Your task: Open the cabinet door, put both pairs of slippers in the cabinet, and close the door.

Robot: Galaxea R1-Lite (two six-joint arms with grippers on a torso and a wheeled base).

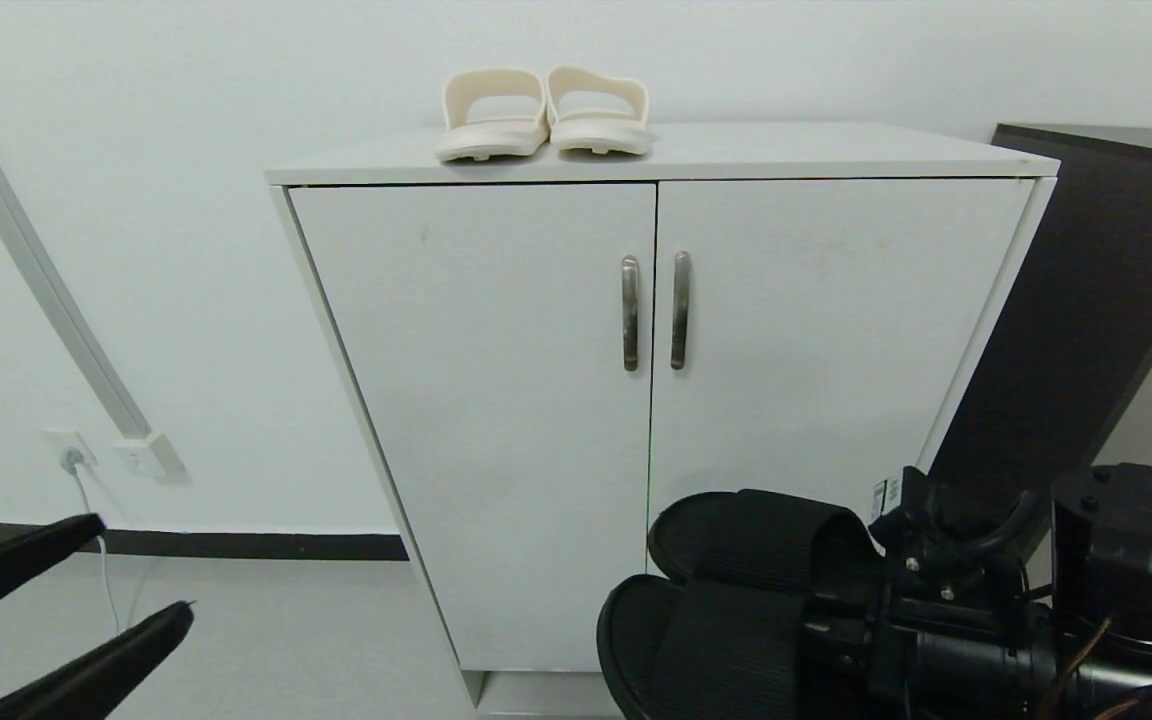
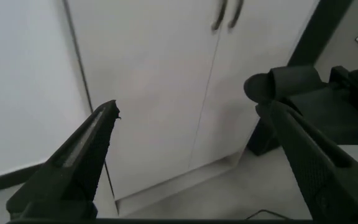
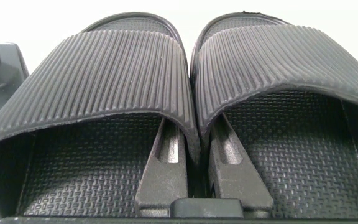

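Observation:
The white cabinet (image 1: 496, 400) stands before me with both doors closed and two metal handles (image 1: 630, 312) side by side at the middle seam. A cream pair of slippers (image 1: 546, 115) rests on its top. My right gripper (image 3: 194, 124) is low at the front right of the cabinet, shut on the black pair of slippers (image 1: 736, 600), one finger inside each slipper and pinching their inner walls together. My left gripper (image 1: 144, 565) hangs open and holds nothing, to the left of the cabinet (image 2: 160, 93), well above the floor.
A dark panel (image 1: 1086, 300) leans against the cabinet's right side. On the left wall are a slanted cable duct (image 1: 26, 250) and a socket (image 1: 66, 448) with a plugged cord. Grey floor (image 1: 286, 630) lies open left of the cabinet.

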